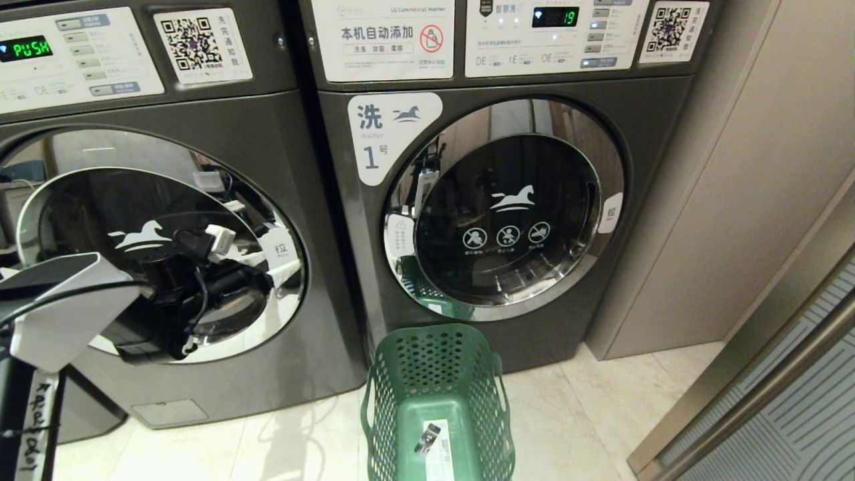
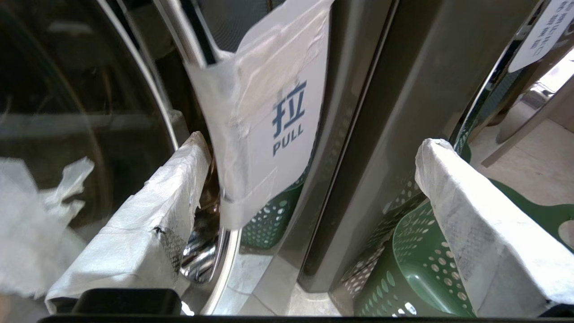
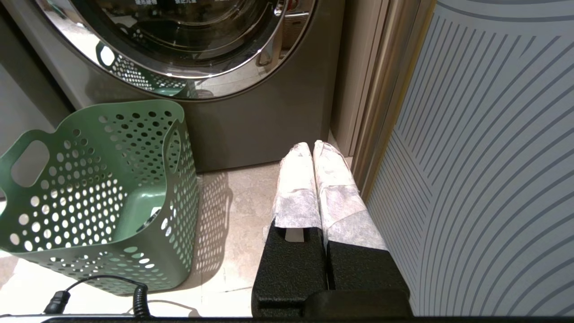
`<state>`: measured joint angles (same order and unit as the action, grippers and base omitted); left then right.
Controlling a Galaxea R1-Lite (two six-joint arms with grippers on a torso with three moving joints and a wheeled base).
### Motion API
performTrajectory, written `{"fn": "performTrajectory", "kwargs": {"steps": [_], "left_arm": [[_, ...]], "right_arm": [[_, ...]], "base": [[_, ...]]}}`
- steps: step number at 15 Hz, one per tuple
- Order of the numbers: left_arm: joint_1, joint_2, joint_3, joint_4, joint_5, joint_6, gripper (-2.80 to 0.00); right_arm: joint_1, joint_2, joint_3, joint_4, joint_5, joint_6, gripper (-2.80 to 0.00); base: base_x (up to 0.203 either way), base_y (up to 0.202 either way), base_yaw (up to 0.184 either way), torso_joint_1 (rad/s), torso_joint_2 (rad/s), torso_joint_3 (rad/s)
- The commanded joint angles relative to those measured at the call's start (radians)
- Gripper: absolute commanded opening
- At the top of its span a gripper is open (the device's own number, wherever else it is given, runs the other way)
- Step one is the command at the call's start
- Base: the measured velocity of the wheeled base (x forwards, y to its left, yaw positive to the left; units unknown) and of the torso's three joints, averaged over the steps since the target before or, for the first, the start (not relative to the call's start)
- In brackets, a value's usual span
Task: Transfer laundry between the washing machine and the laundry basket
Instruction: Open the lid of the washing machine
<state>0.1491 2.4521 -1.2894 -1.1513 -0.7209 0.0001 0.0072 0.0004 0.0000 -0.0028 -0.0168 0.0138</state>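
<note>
The washing machine [image 1: 280, 120] on the left has its round chrome-rimmed door [image 1: 160, 247] shut. My left gripper [image 1: 255, 255] hovers open at the door's right edge. In the left wrist view its white-wrapped fingers [image 2: 148, 215] straddle a white taped "PULL" tag [image 2: 278, 125] on the door rim, and the gripper [image 2: 314, 143] holds nothing. The green laundry basket [image 1: 434, 361] stands on the floor in front of the two machines, with only a paper label on its bottom. No laundry shows in any view. My right gripper [image 3: 314, 146] hangs shut and empty low over the floor.
A like machine marked 1 [image 1: 507, 214] stands to the right, its door shut. Beyond it are a beige wall panel [image 1: 735, 200] and a striped sliding door [image 3: 493, 157] close to my right gripper. The floor is pale tile [image 1: 601, 414].
</note>
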Motion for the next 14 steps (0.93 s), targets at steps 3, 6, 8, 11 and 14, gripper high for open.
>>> {"fn": "performTrajectory", "kwargs": {"steps": [3, 6, 8, 11, 14], "left_arm": [[0.006, 0.025, -0.024, -0.003, -0.069, -0.006, 0.00], [0.011, 0.049, -0.067, 0.013, -0.121, -0.007, 0.00], [0.018, 0.068, -0.122, 0.034, -0.127, -0.013, 0.00], [0.024, 0.112, -0.199, 0.041, -0.128, -0.047, 0.00], [0.023, 0.139, -0.234, 0.043, -0.127, -0.059, 0.00]], "right_arm": [[0.000, 0.001, 0.000, 0.000, 0.000, 0.000, -2.80], [0.000, 0.000, 0.000, 0.000, 0.000, 0.000, -2.80], [0.000, 0.001, 0.000, 0.000, 0.000, 0.000, -2.80], [0.000, 0.000, 0.000, 0.000, 0.000, 0.000, -2.80], [0.000, 0.000, 0.000, 0.000, 0.000, 0.000, -2.80]], "base": [[0.000, 0.000, 0.000, 0.000, 0.00, 0.000], [0.000, 0.000, 0.000, 0.000, 0.00, 0.000], [0.000, 0.000, 0.000, 0.000, 0.00, 0.000], [0.000, 0.000, 0.000, 0.000, 0.00, 0.000], [0.000, 0.000, 0.000, 0.000, 0.00, 0.000]]}}
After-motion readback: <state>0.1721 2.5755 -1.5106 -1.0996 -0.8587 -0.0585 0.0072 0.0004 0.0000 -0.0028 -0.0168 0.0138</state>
